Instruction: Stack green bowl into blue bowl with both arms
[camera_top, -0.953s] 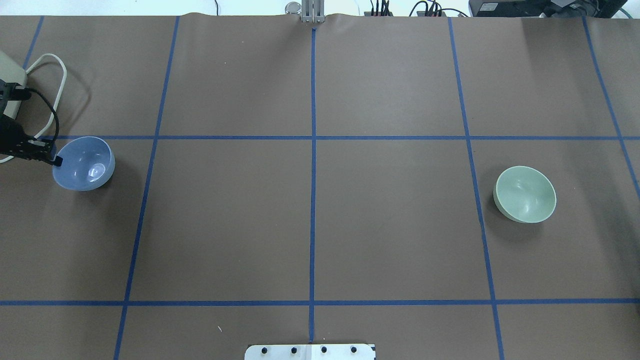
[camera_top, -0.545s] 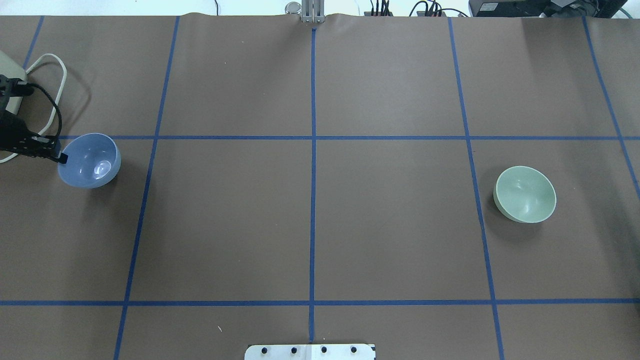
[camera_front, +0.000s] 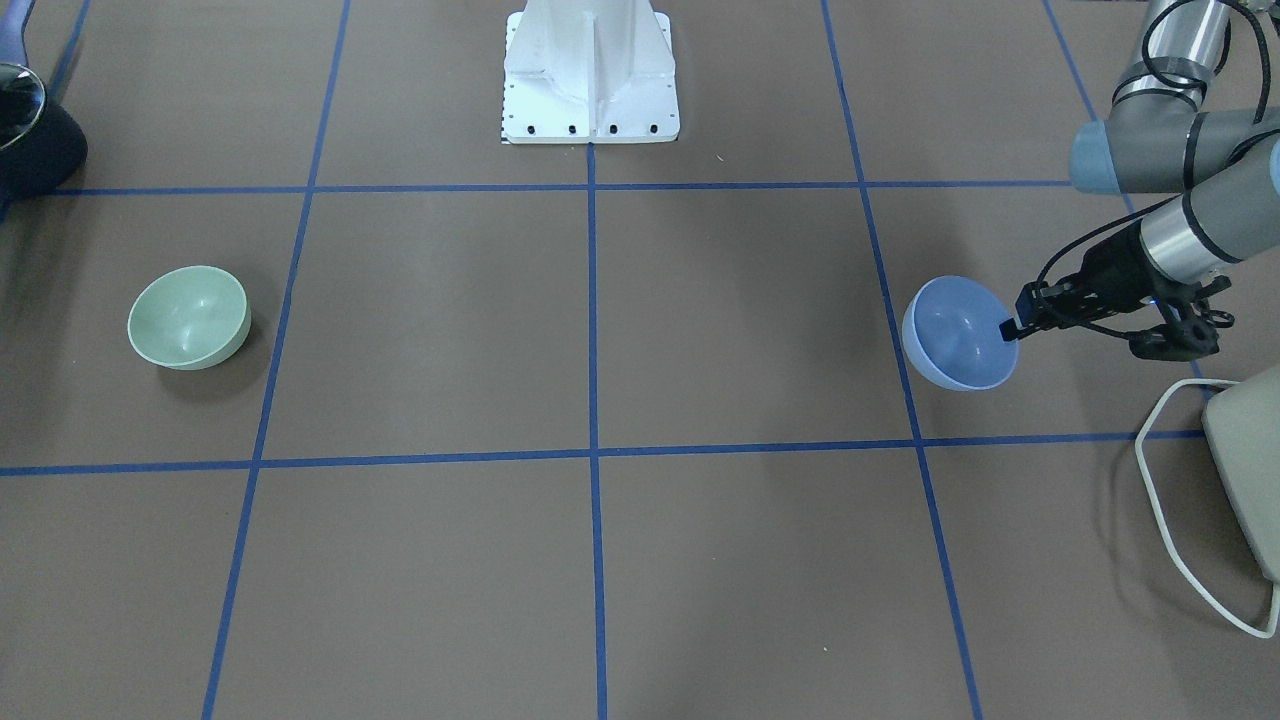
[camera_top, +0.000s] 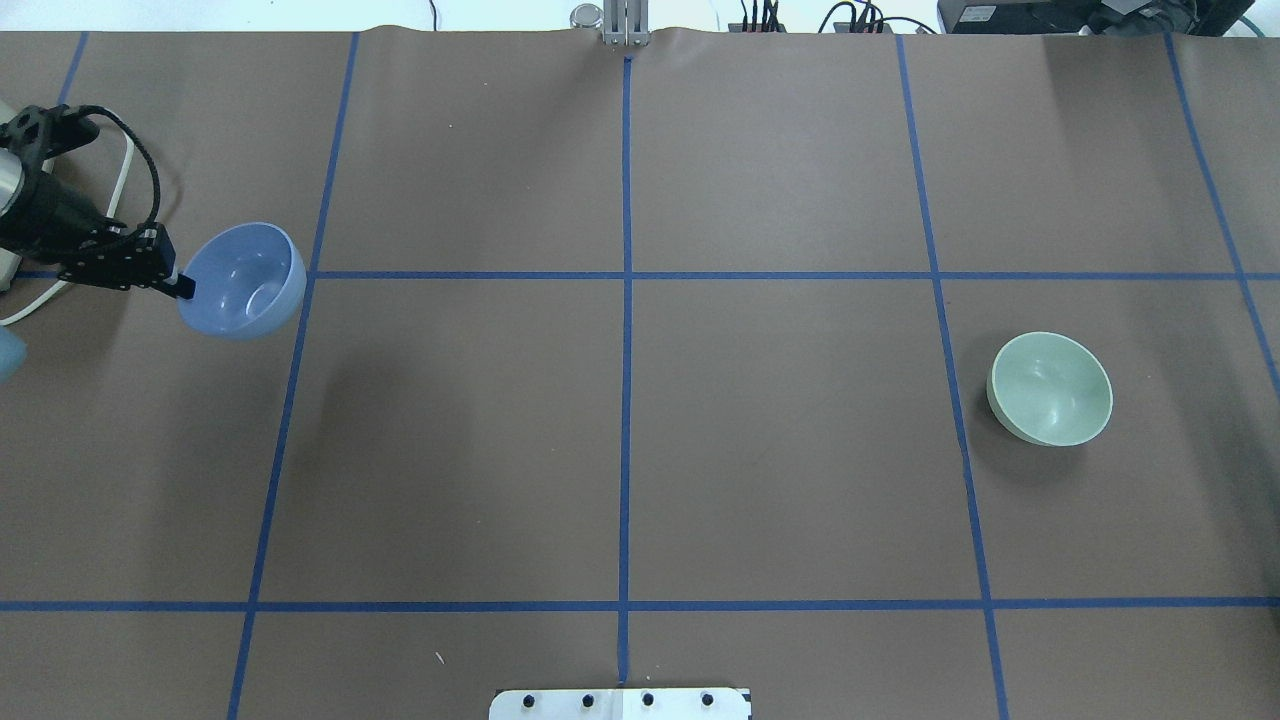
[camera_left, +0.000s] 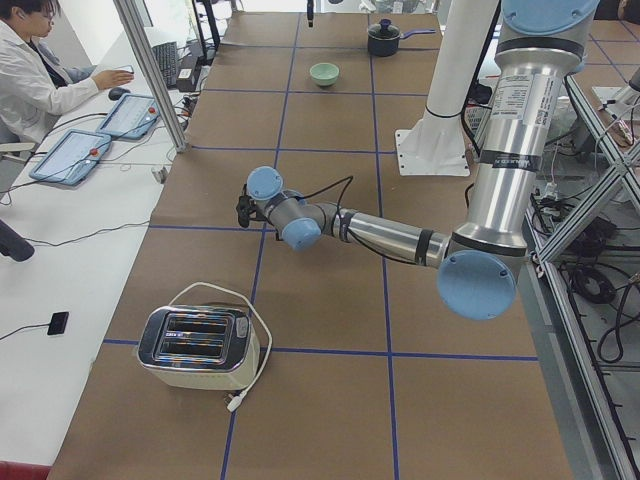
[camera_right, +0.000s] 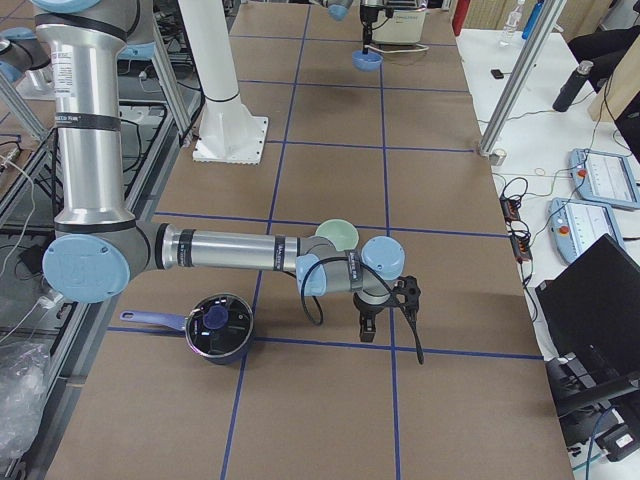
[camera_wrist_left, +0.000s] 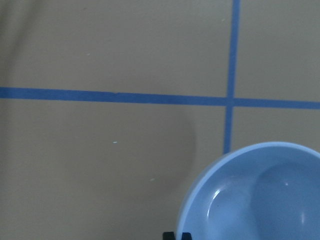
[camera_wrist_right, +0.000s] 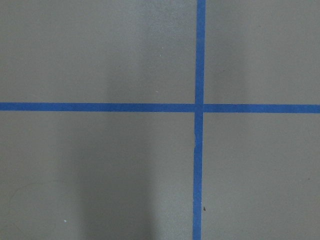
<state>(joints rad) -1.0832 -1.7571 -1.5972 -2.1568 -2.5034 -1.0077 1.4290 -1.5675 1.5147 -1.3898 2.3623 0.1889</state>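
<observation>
My left gripper (camera_top: 182, 284) is shut on the near rim of the blue bowl (camera_top: 243, 280) and holds it tilted above the table, at the left side of the overhead view. In the front-facing view the gripper (camera_front: 1010, 328) pinches the bowl (camera_front: 955, 335) from the right. The left wrist view shows the bowl (camera_wrist_left: 260, 195) at lower right. The green bowl (camera_top: 1050, 388) sits upright on the table at the right, also seen in the front-facing view (camera_front: 188, 317). My right gripper (camera_right: 367, 325) points down near the green bowl (camera_right: 338, 235); it is open.
A toaster (camera_left: 195, 345) with a white cord stands beyond the left arm. A dark pot (camera_right: 215, 328) sits near the right arm. The white pedestal base (camera_front: 590, 70) stands at the table's robot side. An operator (camera_left: 40, 80) sits at a side desk.
My left gripper has lifted the blue bowl off the table and carried it to the right and farther from the robot. The green bowl has not moved.
</observation>
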